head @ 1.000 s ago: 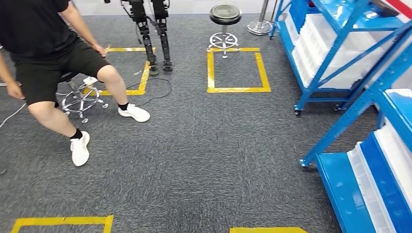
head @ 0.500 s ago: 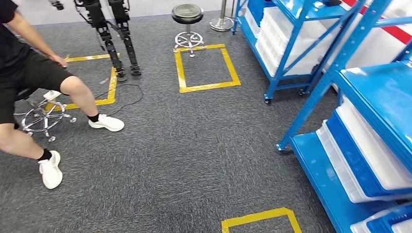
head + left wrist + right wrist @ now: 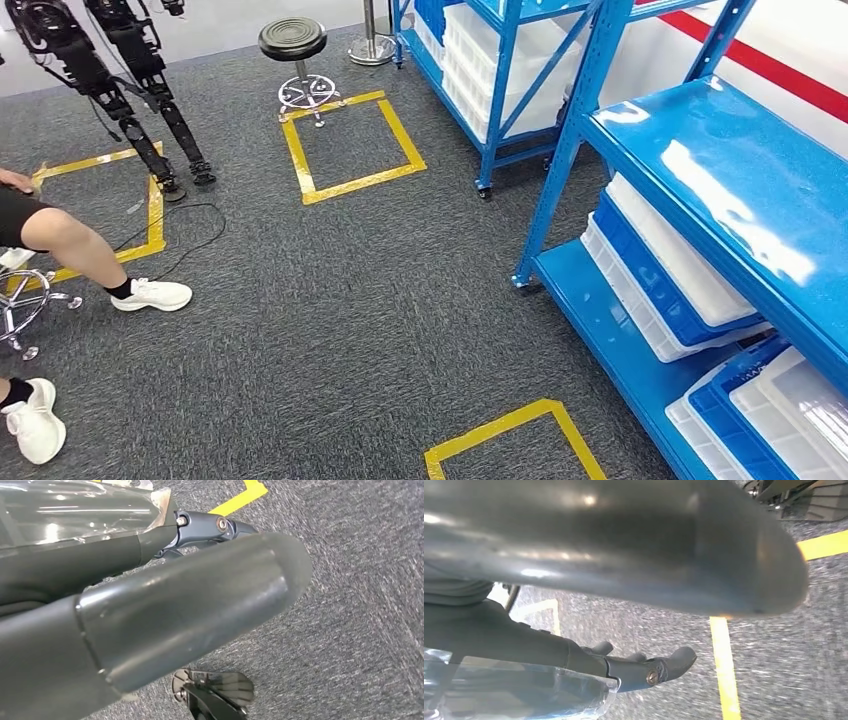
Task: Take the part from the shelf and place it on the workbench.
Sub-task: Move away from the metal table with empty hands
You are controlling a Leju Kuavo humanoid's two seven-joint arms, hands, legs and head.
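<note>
Nearest are the robot's own hands, hanging over the carpet: the left hand and the right hand each show a thick grey thumb apart from the darker fingers, which lie extended with nothing between them, so both look empty, though the thumbs hide enough that the full spread is hard to judge. In the head view, a yellow taped floor marking lies just ahead, one of three that can be counted on the grey carpet. Beside it to the right stands the near blue shelf, its top bare and glossy, with stacked white and blue trays on the lower level; six or so trays can be made out, some cut off by the frame edge. The part itself cannot be picked out; it is presumably in or among those trays. Off to the left a person's legs straddle a wheeled stool. Farther back stand a second blue shelf holding white bins, a second stool with a black seat, and another robot's legs. By this evidence the task is barely begun: the shelf is only being approached, and finding, grasping, carrying and setting down on the workbench all remain.
</note>
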